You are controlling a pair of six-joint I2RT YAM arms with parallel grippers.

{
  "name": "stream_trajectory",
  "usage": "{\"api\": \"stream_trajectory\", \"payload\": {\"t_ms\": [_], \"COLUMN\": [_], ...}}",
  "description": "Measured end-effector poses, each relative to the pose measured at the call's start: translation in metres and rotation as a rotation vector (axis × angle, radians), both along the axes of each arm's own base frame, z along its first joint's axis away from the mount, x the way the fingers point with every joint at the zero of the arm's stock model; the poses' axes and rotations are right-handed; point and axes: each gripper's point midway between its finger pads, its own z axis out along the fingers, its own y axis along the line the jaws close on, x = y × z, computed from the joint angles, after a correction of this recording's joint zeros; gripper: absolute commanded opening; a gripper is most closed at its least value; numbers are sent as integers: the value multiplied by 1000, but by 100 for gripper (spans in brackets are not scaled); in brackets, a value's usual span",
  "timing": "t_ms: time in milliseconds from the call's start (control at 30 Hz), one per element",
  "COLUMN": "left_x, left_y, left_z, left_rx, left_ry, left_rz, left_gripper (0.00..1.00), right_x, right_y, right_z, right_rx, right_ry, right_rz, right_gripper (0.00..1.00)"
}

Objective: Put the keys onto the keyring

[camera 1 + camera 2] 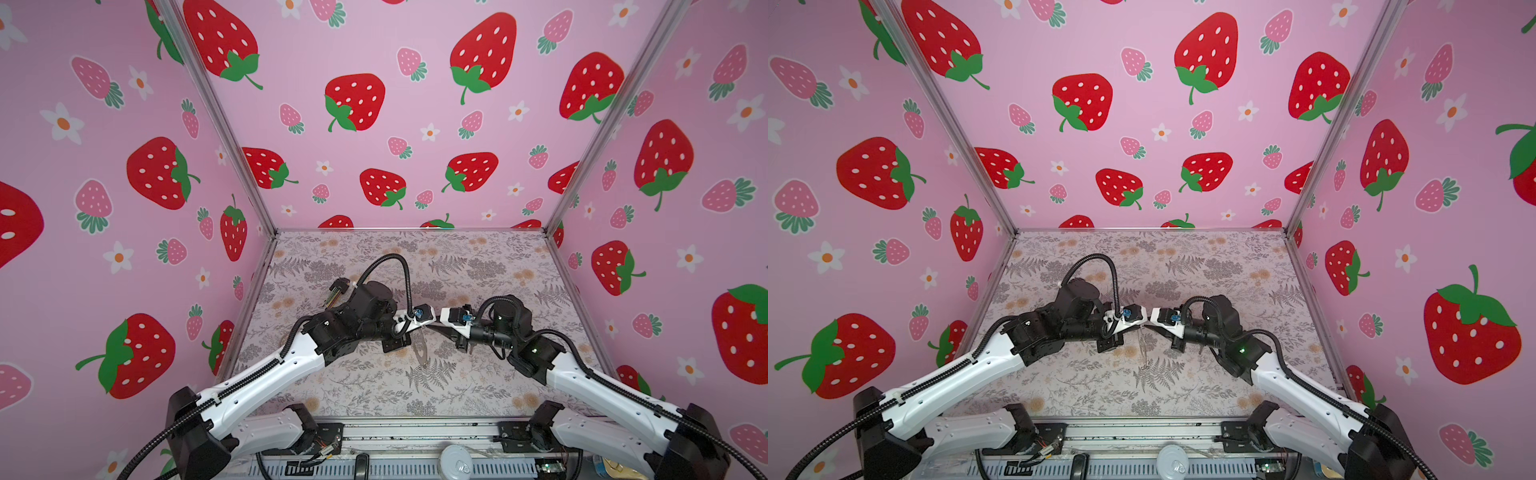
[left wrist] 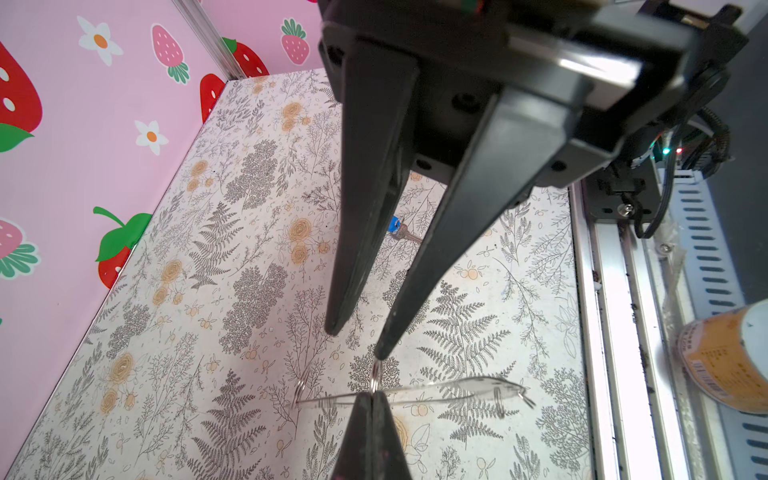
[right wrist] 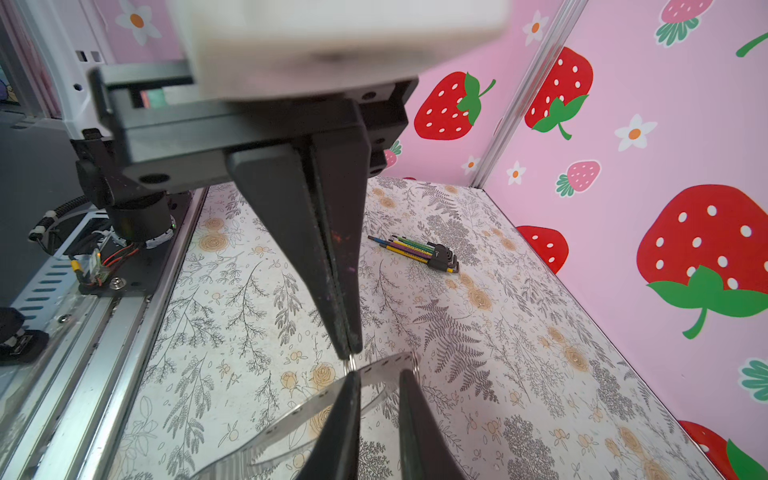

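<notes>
Above the middle of the table [image 2: 187, 316], the left hand [image 2: 371, 399] is clenched on a small wire loop [image 2: 376, 376] at the rim of the keyring [image 2: 440, 388], holding it in the air. The right hand [image 2: 357, 345] meets it tip to tip, released, with one fingertip right at that loop and the ring's band between its fingers. The key [image 2: 395, 227], blue-headed, lies on the table apart from the ring. A hex key bundle [image 3: 424, 253] lies farther off.
</notes>
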Motion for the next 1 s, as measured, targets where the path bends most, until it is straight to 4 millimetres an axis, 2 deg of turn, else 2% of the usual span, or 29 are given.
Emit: {"api": "stream_trajectory", "payload": {"t_ms": [633,833,1000], "left_x": [-1,-1,-3], "left_y": [-5,-6,-7], "left_z": [6,18,21], "left_rx": [-16,-55,-65], "left_ry": [-27,-55,-55], "left_rz": [-9,-15,-25], "left_gripper": [0,0,0], "right_x": [-2,-3,-3], "right_y": [1,1,2], "right_z": [-4,-4,-5], "right_rx": [-9,-8,-7], "right_ry": [22,29,42], "right_rz": [15,17,18], "right_gripper": [21,16,12]}}
